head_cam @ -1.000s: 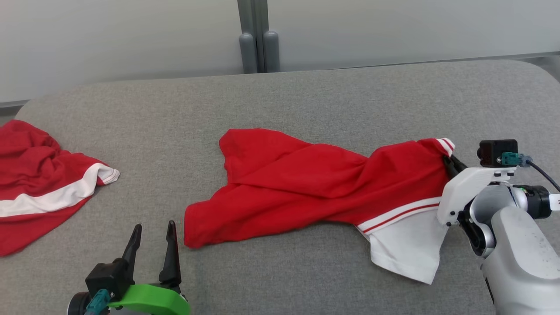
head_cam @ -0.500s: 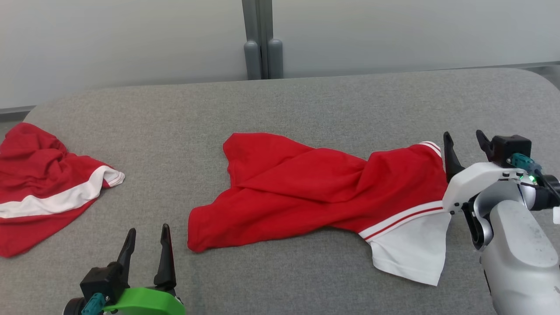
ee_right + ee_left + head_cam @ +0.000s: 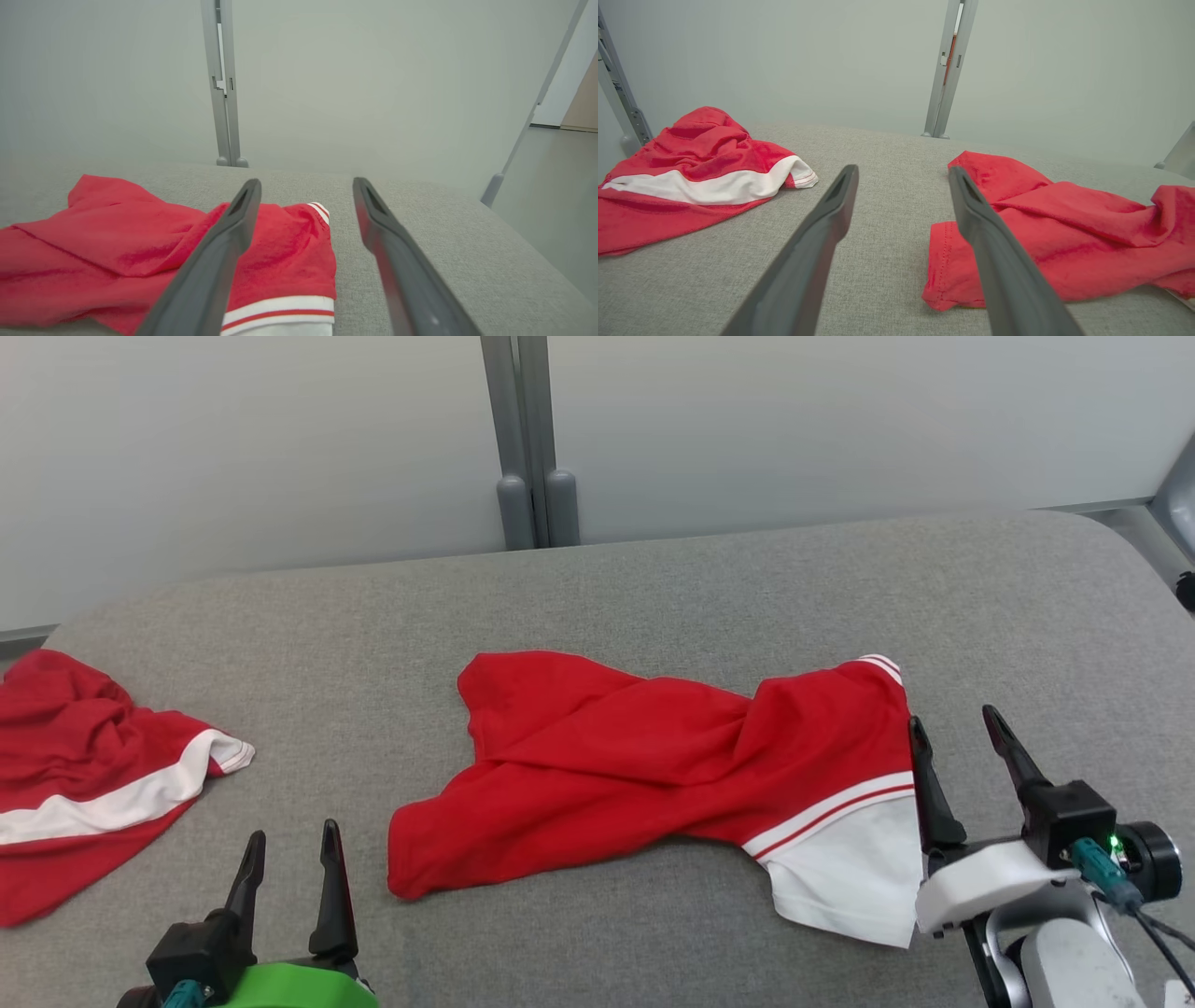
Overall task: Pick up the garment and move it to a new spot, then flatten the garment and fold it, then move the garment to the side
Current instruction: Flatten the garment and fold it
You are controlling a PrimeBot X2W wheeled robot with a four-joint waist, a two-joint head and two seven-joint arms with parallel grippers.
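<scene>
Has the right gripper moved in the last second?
Yes. The right gripper has let go of the garment and drawn back toward the robot from its striped corner, jaws open.

You will find nothing to read here: no lettering, label, brand mark or number on the red and white garment (image 3: pixel 644 761), the grey surface (image 3: pixel 653 588) or the wall (image 3: pixel 233 448).

On the grey fabric table (image 3: pixel 653 588) the rumpled red-and-white cloth garment (image 3: pixel 653 765) lies at centre; a second crumpled red-and-white garment (image 3: pixel 84 775) lies well apart, far left. My right gripper (image 3: pixel 952 717) sits just right of the first.
</scene>
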